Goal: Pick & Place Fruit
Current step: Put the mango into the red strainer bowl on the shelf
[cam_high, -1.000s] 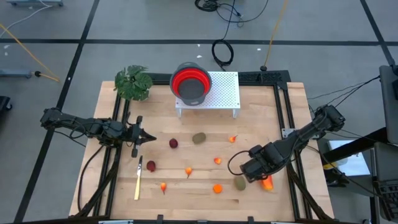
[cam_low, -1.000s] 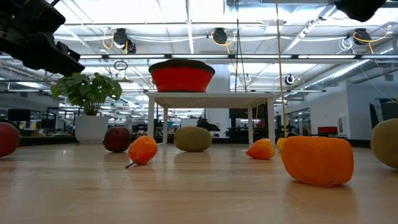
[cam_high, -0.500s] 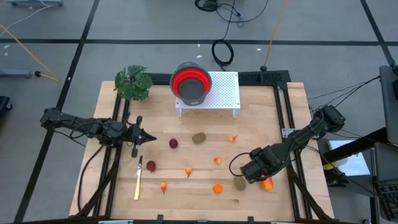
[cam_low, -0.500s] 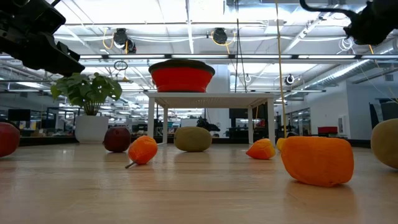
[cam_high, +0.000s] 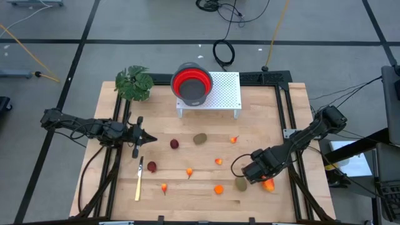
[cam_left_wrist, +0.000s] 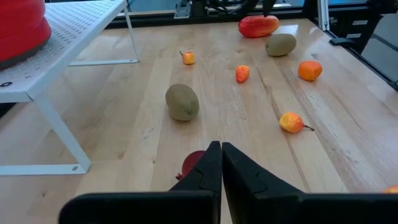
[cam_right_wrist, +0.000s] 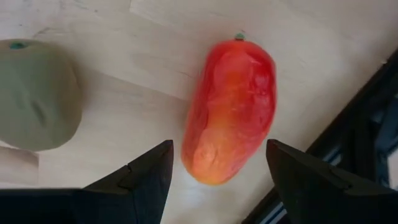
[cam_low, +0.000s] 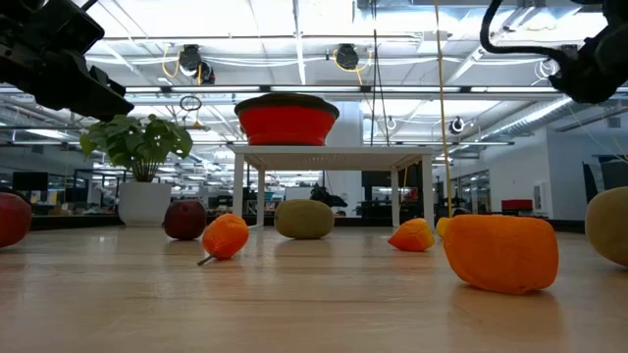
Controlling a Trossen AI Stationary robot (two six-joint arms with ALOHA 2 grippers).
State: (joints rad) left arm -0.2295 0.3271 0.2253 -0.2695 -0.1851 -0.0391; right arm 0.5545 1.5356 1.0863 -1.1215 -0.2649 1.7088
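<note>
- Hovering with fingers spread wide, the right gripper [cam_right_wrist: 217,171] straddles the red-orange fruit [cam_right_wrist: 230,112] near the table's right edge.
- Left gripper [cam_left_wrist: 221,158] waits pinched closed, empty, over the table's left side.

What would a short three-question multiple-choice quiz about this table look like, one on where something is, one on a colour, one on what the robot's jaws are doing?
1. Where does the bowl stand?
A. on the white perforated rack
B. on the floor
C. beside the knife

2. What colour is the bowl inside?
A. blue
B. red
C. yellow

3. How is the right gripper set?
A. shut on the kiwi
B. open above the red-orange mango
C. shut on the plant

Answers:
1. A, the high view shows the bowl resting on the rack at the table's far edge.
2. B, its inside shows bright red from above.
3. B, the right wrist view shows the jaws spread to either side of the mango, not touching it, with a kiwi lying beside it.
</note>
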